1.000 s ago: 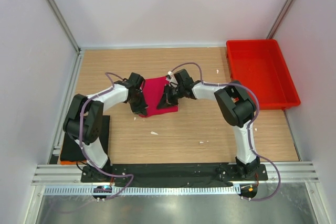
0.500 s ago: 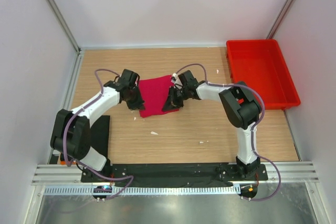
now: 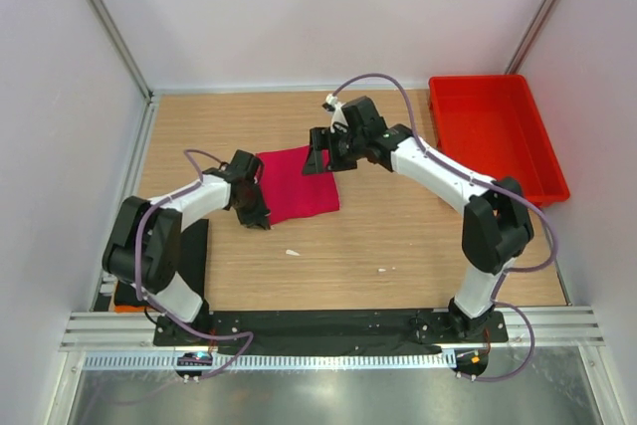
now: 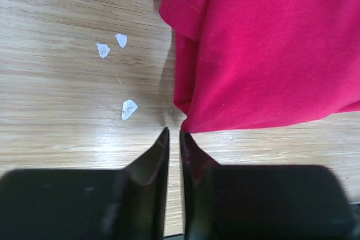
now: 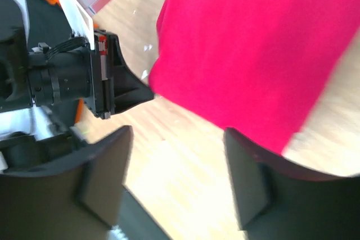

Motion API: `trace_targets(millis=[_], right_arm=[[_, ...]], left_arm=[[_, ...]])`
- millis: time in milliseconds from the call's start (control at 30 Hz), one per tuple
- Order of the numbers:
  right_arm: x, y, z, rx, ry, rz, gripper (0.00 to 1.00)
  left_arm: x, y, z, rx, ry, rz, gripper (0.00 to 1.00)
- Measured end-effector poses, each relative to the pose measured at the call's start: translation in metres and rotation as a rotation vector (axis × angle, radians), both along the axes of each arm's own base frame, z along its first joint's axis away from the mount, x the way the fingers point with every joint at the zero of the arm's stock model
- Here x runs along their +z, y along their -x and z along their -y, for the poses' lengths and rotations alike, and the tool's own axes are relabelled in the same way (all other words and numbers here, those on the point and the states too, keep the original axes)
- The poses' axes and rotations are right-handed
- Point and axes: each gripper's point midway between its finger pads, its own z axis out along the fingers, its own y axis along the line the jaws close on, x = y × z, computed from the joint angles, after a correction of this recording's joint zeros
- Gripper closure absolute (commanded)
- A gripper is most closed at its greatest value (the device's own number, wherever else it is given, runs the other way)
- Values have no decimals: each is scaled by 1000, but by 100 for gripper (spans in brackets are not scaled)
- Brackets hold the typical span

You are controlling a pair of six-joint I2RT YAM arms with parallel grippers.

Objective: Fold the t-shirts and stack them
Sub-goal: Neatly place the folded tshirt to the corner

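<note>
The crimson-pink t-shirt [image 3: 299, 184] lies folded in the middle of the table [image 3: 398, 236]. The left gripper [image 4: 173, 133] is clenched on nothing (tips just beside the shirt's near left corner). The right gripper [image 5: 177, 132], fingers spread wide, hovers over its far right edge.

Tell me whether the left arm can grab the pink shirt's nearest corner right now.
Likely yes: the left arm holds its shut jaws right at a corner of the pink t-shirt, nothing between; they must open first.
</note>
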Motion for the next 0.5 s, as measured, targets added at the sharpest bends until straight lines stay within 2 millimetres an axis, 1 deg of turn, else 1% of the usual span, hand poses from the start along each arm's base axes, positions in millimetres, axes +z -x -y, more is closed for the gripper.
trace_targets(millis=[33,67,100,167,200,233,267,300,333,367,400,433,500], right_arm=[[8,-1,3,0,9,39,11],[16,-3,6,0,17,80,0],[24,-3,9,5,28,125,0],[37,-3,12,27,57,229,0],[39,-1,14,39,75,283,0],[40,4,16,60,100,339,0],[39,10,18,88,129,400,0],[36,17,21,115,158,453,0],[31,25,22,154,185,519,0],[23,35,26,194,227,572,0],[15,43,30,231,262,610,0],[8,51,33,279,298,657,0],[-4,56,39,340,351,724,0]], left_arm=[[1,0,-1,1,-1,7,79],[5,0,-2,3,-1,21,69],[11,0,-2,5,2,43,64],[33,-3,-3,23,23,120,55],[47,-6,-3,30,41,168,54],[63,-9,-1,40,71,225,54],[75,-11,1,53,99,263,54],[83,-14,2,67,129,294,54],[88,-16,4,85,159,320,55],[87,-16,5,106,190,326,57],[81,-16,6,142,228,319,58],[70,-13,5,193,273,300,58],[48,-3,0,286,324,236,54]])
